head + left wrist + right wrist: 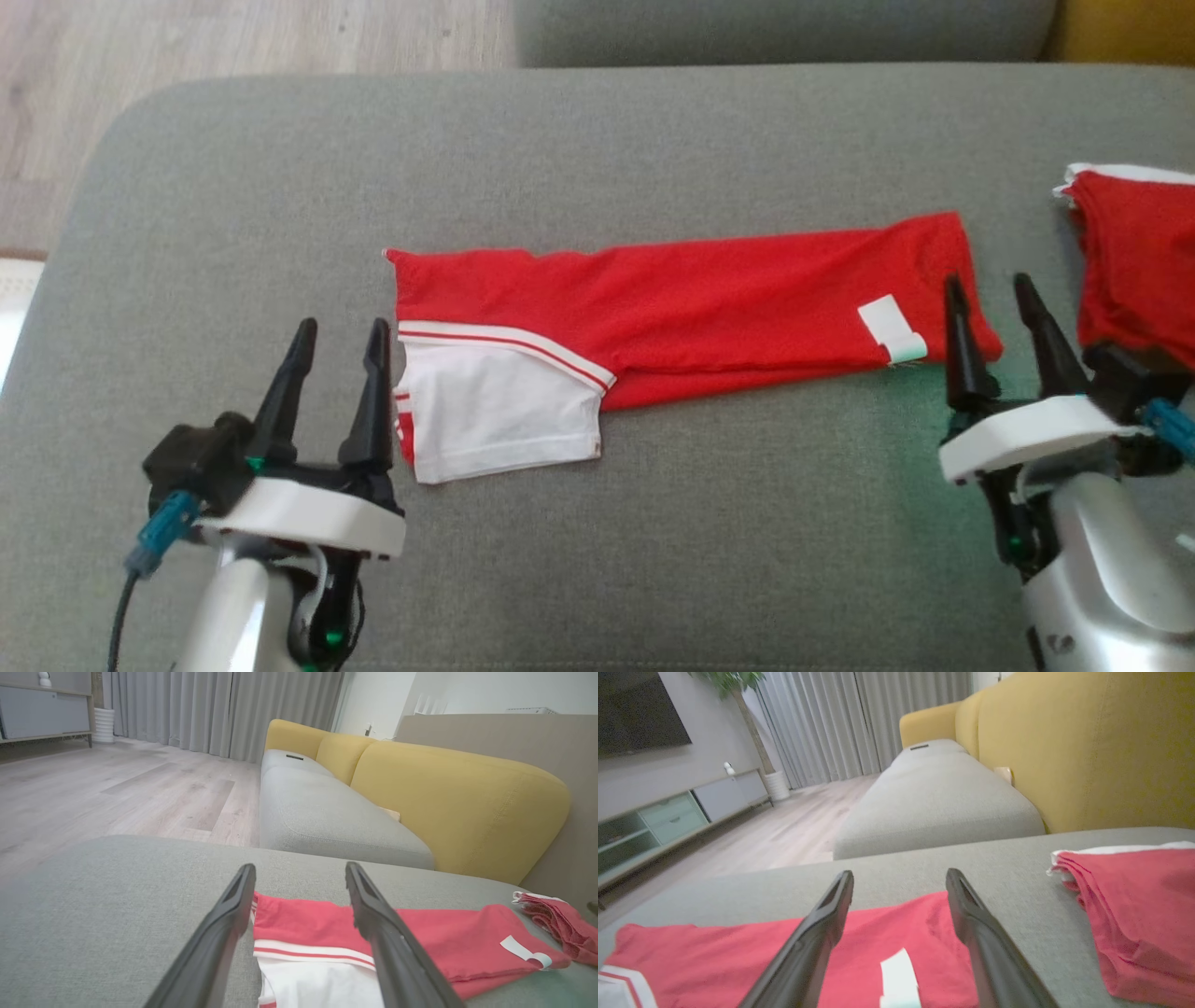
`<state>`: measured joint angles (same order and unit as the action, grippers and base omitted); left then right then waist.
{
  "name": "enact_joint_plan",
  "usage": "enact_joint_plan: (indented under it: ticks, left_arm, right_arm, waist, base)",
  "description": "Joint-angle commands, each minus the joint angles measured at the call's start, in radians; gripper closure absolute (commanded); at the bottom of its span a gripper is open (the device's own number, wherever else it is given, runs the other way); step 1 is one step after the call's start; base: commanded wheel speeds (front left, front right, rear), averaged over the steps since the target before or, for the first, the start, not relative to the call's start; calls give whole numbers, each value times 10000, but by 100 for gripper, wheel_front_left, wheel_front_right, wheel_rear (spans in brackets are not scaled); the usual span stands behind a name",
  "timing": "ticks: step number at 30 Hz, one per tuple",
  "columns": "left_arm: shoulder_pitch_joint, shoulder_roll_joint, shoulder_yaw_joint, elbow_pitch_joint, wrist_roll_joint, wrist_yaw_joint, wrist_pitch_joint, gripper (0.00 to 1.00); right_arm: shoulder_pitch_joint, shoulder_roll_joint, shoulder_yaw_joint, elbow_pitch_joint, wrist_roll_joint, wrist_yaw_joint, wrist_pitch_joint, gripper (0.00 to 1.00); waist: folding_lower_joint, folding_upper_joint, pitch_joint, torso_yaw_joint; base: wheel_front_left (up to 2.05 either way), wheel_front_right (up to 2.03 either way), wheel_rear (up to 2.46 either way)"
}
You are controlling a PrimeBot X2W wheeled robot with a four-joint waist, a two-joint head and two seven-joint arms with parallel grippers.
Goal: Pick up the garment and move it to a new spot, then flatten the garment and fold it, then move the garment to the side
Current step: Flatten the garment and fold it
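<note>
The garment (709, 299) is a red shirt with a white sleeve, folded into a long strip across the grey cushion (597, 140). It also lies under the fingers in the left wrist view (430, 933) and the right wrist view (738, 952). My left gripper (341, 336) stands open just left of the white sleeve end, with nothing between its fingers. My right gripper (991, 291) is open at the strip's right end, near a small white tag (892, 329), and holds nothing.
A second folded red garment (1134, 261) lies at the cushion's right edge, close to my right gripper. Wooden floor (233, 37) lies beyond the cushion's far left. A yellow sofa back (458, 793) rises behind another grey seat (327, 812).
</note>
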<state>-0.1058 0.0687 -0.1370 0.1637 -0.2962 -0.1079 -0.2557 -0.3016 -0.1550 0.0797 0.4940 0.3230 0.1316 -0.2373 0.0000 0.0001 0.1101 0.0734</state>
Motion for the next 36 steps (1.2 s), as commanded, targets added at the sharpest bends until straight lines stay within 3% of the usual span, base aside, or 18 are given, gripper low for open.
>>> enact_joint_plan:
  ticks: [1,13,21,22,24,36]
  left_arm:
    - [-467,7,410,-297,100,-70,-60,0]
    - [-1172,-161,44,-6,143,-223,-60,0]
    - [-1309,-174,-97,85,38,-226,-60,0]
    - [-1314,-176,-103,114,38,-226,-60,0]
    - [-1322,-177,-94,136,42,-227,-60,0]
    - [-1054,-162,-181,287,86,-227,-61,0]
  right_arm:
    - [-453,35,-26,-99,-229,-9,93,0]
    - [-2049,303,-2678,2576,-2517,-9,1237,0]
    - [-2645,587,-3268,4032,-2960,-9,1637,0]
    - [-2741,645,-3221,4308,-2933,-9,1685,18]
    - [-2821,660,-3182,4474,-2890,-9,1568,100]
    - [-2552,-15,-3710,4605,-2704,-9,548,100]
  waist:
    - [0,-1,177,58]
    - [0,-1,1275,625]
    - [0,-1,1393,762]
    - [0,-1,1373,756]
    - [0,-1,1330,724]
    - [0,-1,638,250]
  base:
    - [0,0,0]
    - [0,0,0]
    - [0,0,0]
    - [0,0,0]
    - [0,0,0]
    - [0,0,0]
